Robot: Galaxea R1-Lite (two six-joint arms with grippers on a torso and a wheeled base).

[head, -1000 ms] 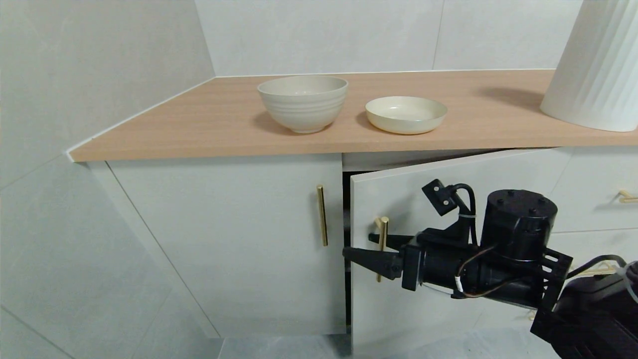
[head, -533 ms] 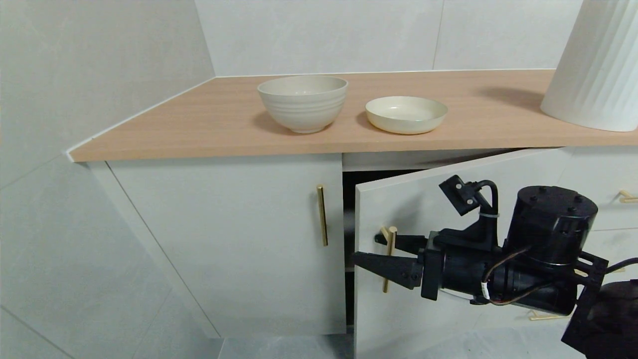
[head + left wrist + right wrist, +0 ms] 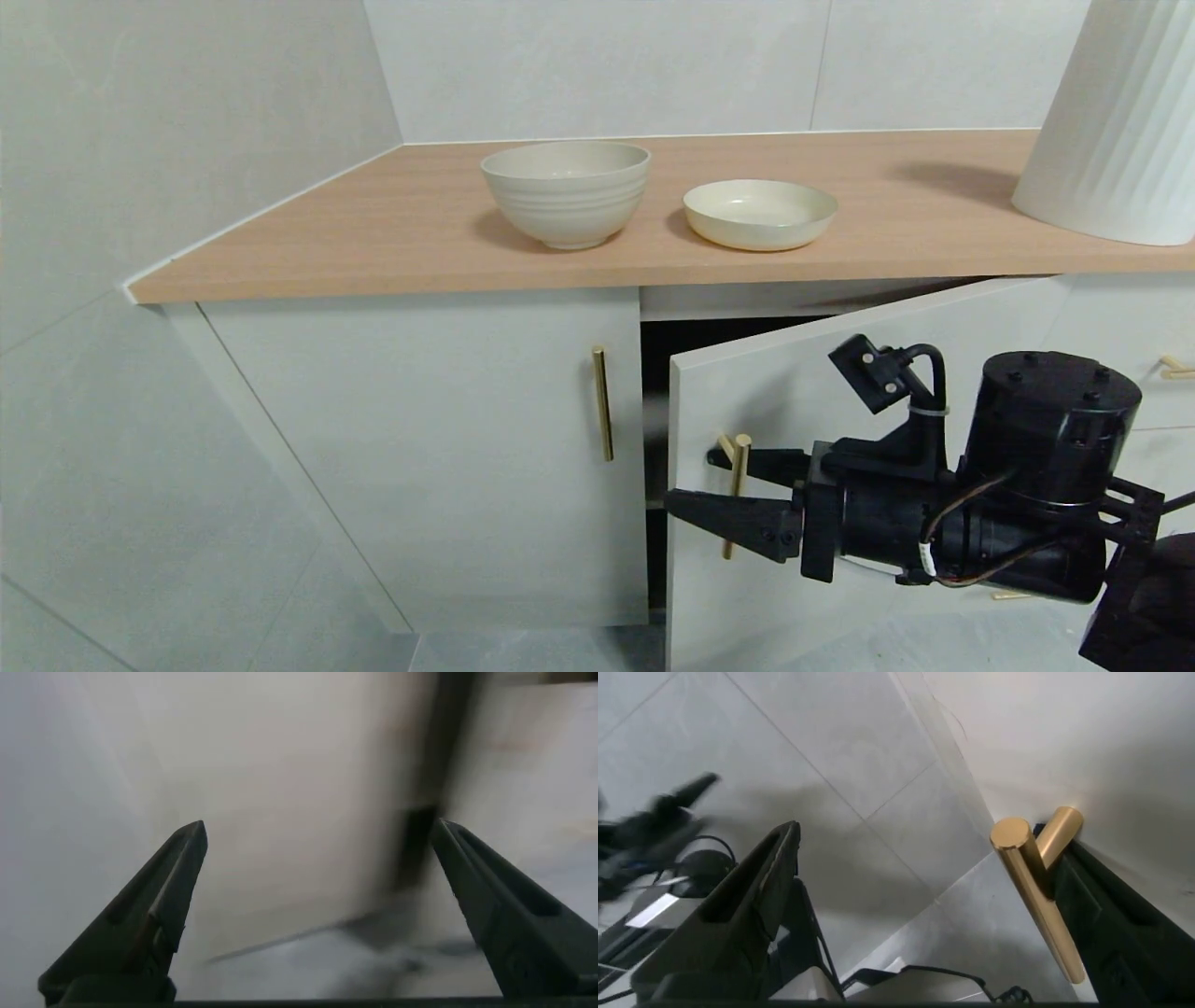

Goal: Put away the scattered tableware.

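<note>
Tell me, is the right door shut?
No, the right door stands ajar, with a dark gap showing along its free edge.

Counter (image 3: 392,233): bowl (image 3: 566,191), dish (image 3: 759,214), ribbed vessel (image 3: 1111,131)

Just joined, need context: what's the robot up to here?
The right gripper is open, its fingers on either side of the brass handle of the right cabinet door, and it is drawing the door open. The door stands ajar and has swung a little wider over the last second. The bowl and the shallow plate sit on the wooden countertop above, not yet put away. The left gripper is open and holds nothing.
</note>
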